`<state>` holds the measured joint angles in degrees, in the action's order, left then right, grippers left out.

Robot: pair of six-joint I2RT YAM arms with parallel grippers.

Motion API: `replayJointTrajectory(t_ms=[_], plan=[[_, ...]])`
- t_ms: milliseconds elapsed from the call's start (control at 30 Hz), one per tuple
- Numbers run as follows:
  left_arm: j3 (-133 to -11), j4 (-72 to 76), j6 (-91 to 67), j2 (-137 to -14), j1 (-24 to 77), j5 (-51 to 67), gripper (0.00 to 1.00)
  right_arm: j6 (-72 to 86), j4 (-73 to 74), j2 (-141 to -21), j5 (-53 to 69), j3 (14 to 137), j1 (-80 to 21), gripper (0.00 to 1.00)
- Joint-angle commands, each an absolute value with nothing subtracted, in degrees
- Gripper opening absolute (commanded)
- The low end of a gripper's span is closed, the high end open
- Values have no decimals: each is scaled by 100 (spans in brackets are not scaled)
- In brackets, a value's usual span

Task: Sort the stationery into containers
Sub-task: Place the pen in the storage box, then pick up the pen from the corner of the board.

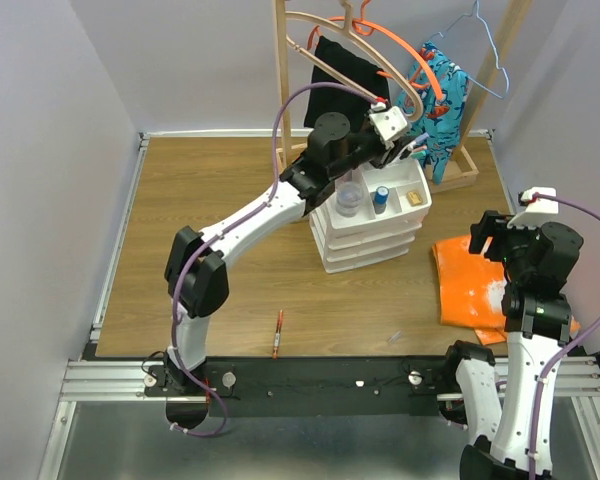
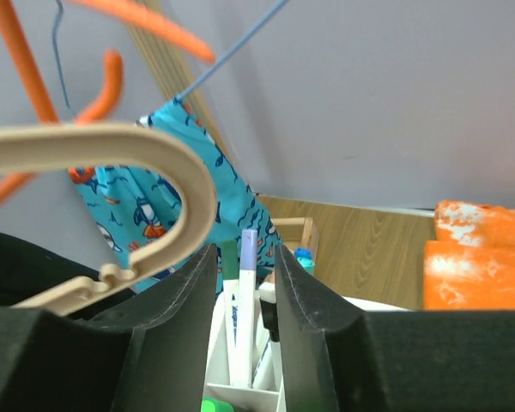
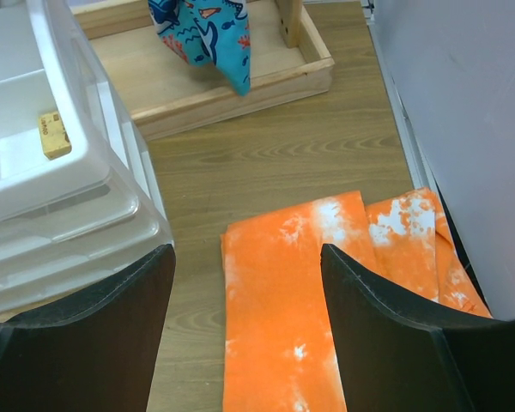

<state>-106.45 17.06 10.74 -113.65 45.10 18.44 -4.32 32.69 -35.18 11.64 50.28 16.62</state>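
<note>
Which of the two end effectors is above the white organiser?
The left end effector: it reaches over the organiser, where pens stand upright. The right end effector is open over the orange cloth instead.

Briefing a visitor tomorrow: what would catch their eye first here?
The left gripper hangs over the white organiser mid-table, jaws open around an upright white pen in its top tray. Next the bright orange cloth at the right, below the right gripper. One red pen lies alone near the front edge.
</note>
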Motion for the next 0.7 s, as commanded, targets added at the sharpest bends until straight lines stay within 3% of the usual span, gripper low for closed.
replayJointTrajectory(t_ms=[0, 233, 400, 600, 667], plan=[[-10872, 978, 1099, -10382, 4605, 1925, 42, -483, 3375, -3366, 1345, 5238, 1714, 77], [-8932, -1745, 124, -7976, 4597, 793, 48, -519, 3533, -3147, 1468, 5274, 1714, 77], [-7509, -3979, -762, -7304, 4562, 351, 49, -580, 3656, -3146, 1687, 5282, 1714, 77], [-5357, -4148, -1484, -6610, 4184, 562, 46, -826, 3858, -3304, 1933, 5449, 1714, 77], [-5239, -4017, -1889, -6574, 4114, 440, 42, -984, 3946, -3366, 1969, 5554, 1714, 77]])
